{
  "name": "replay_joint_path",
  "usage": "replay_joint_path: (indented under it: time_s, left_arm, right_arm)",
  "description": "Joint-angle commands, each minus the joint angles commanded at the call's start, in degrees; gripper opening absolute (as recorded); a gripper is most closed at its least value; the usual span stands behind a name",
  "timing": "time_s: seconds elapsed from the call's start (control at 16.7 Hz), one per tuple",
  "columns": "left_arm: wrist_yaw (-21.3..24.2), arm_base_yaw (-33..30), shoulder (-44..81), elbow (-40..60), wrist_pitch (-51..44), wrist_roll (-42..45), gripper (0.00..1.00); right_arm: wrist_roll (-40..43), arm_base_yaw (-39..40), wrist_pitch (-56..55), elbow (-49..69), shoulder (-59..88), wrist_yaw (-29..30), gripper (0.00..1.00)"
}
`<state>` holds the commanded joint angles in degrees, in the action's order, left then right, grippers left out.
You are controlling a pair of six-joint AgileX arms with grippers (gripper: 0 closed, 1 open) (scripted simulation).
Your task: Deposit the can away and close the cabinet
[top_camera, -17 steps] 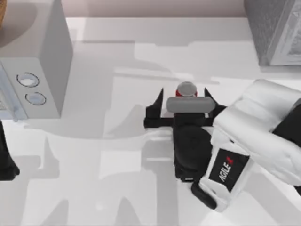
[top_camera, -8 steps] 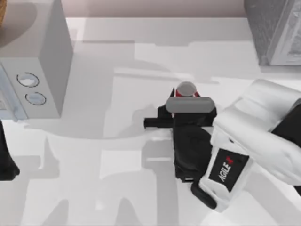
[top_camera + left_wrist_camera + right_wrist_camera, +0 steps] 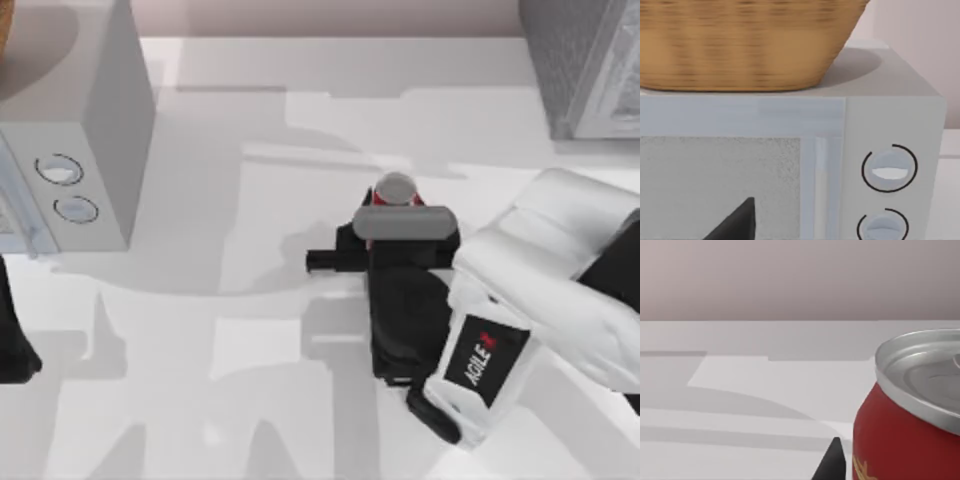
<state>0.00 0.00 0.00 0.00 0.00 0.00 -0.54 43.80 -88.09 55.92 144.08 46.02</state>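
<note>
Left of can: microwave.

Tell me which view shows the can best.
The right wrist view: the can sits close, its red side and silver top plain. The top view shows its top beyond the right gripper. The left wrist view faces the microwave.

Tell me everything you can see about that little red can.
The can is a small red metal cylinder with a silver, rimmed top and yellow marks on its side. It stands upright on the white table, right of the middle. The right gripper has its jaws closed in around the can; actual contact is hidden.
</note>
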Motion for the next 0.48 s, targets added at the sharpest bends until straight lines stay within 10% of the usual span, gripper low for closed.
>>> replay_joint_path:
  time_s: [0.48]
  left_arm:
    - [0.0, 0.0, 0.0, 0.0, 0.0, 0.0, 1.0]
  right_arm:
    - [-0.19, 0.1, 2.21, -0.46, -2.23, -0.16, 0.0]
